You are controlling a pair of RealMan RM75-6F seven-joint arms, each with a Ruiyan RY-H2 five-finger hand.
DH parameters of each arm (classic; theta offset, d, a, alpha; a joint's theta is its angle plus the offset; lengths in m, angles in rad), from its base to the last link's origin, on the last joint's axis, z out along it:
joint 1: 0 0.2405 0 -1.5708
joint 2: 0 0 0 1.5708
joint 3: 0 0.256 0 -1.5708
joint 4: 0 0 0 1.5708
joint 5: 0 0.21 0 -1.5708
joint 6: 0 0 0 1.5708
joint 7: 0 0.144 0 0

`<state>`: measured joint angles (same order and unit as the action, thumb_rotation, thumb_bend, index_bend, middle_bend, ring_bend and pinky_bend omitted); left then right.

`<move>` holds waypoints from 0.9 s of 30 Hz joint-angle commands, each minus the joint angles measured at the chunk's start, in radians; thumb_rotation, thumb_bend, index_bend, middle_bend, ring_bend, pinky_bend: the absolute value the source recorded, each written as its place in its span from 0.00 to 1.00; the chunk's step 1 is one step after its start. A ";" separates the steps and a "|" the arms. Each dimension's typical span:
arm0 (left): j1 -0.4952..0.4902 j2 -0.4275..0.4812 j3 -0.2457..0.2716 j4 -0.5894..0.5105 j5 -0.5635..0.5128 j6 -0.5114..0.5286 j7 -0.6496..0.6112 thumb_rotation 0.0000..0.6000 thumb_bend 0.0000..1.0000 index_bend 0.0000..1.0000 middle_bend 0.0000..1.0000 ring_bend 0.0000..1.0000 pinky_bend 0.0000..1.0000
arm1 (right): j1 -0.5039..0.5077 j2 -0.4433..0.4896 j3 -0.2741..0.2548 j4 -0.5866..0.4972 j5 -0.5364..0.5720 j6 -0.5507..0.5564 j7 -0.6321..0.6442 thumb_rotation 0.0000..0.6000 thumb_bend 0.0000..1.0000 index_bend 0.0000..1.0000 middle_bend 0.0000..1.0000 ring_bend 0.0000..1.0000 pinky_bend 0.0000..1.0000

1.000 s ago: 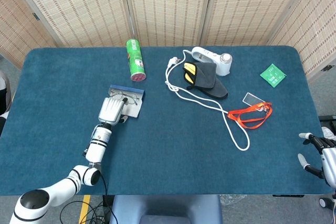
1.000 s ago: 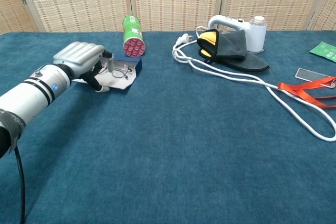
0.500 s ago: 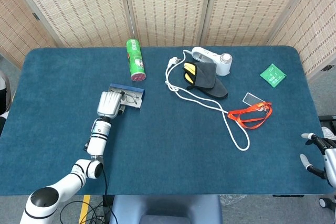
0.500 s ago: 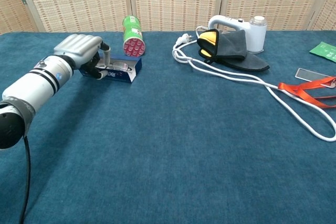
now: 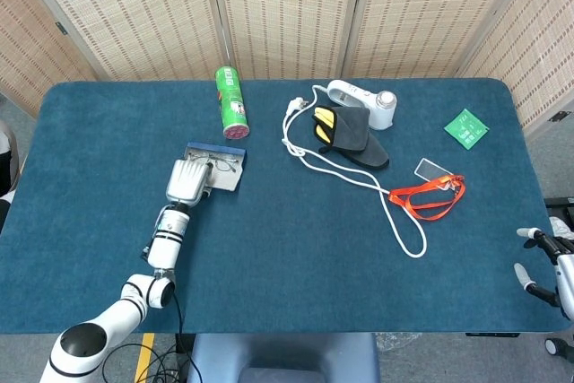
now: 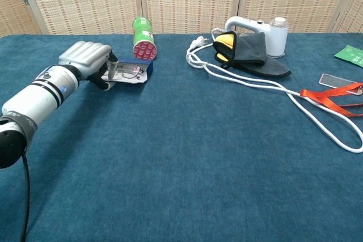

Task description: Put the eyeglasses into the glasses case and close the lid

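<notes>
Tipped lower again since half a second ago: glasses case (image 5: 218, 168) lid, under left hand (image 5: 188, 181) gripping its edge. Eyeglasses (image 6: 130, 72) inside. Next: pulling the still-open case left. Right hand (image 5: 547, 262) idle, fingers apart.

**No lettering legible anywhere on the table**

Standing here, nothing on the table gives up a word I can read. The green can (image 5: 232, 102) lying on its side carries print along its body, but it is too small and blurred to make out. The green packet (image 5: 466, 127) near the far right edge shows pale markings that stay unreadable. The white appliance (image 5: 363, 102) has no brand mark I can see, and the orange lanyard (image 5: 427, 196) with its clear card holder (image 5: 432, 169) shows no legible text. The glasses case (image 6: 128, 75) bears no label that can be read either.
</notes>
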<state>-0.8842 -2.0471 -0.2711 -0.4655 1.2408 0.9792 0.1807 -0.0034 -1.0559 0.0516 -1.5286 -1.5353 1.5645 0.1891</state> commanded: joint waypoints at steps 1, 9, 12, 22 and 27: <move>0.051 0.056 0.039 -0.101 0.039 0.056 -0.010 1.00 0.43 0.69 0.90 0.87 0.97 | 0.002 -0.001 0.000 0.000 -0.004 -0.001 0.001 1.00 0.32 0.29 0.44 0.42 0.37; 0.173 0.302 0.109 -0.568 0.061 0.122 0.143 1.00 0.43 0.69 0.90 0.87 0.97 | 0.011 0.000 0.000 -0.013 -0.022 0.000 -0.010 1.00 0.32 0.29 0.44 0.42 0.37; 0.205 0.407 0.125 -0.757 0.038 0.121 0.223 1.00 0.43 0.69 0.90 0.87 0.97 | 0.011 0.003 0.000 -0.021 -0.028 0.005 -0.016 1.00 0.32 0.29 0.44 0.42 0.37; 0.229 0.587 0.138 -1.048 -0.075 0.065 0.355 1.00 0.42 0.68 0.90 0.86 0.97 | 0.014 0.001 -0.003 -0.031 -0.041 0.008 -0.021 1.00 0.32 0.29 0.44 0.42 0.37; 0.208 0.567 0.125 -0.996 -0.108 0.041 0.364 1.00 0.42 0.65 0.90 0.86 0.96 | 0.015 0.001 -0.003 -0.031 -0.044 0.011 -0.021 1.00 0.32 0.29 0.44 0.42 0.37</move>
<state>-0.6685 -1.4700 -0.1420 -1.4870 1.1494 1.0347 0.5371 0.0123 -1.0551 0.0485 -1.5595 -1.5796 1.5753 0.1683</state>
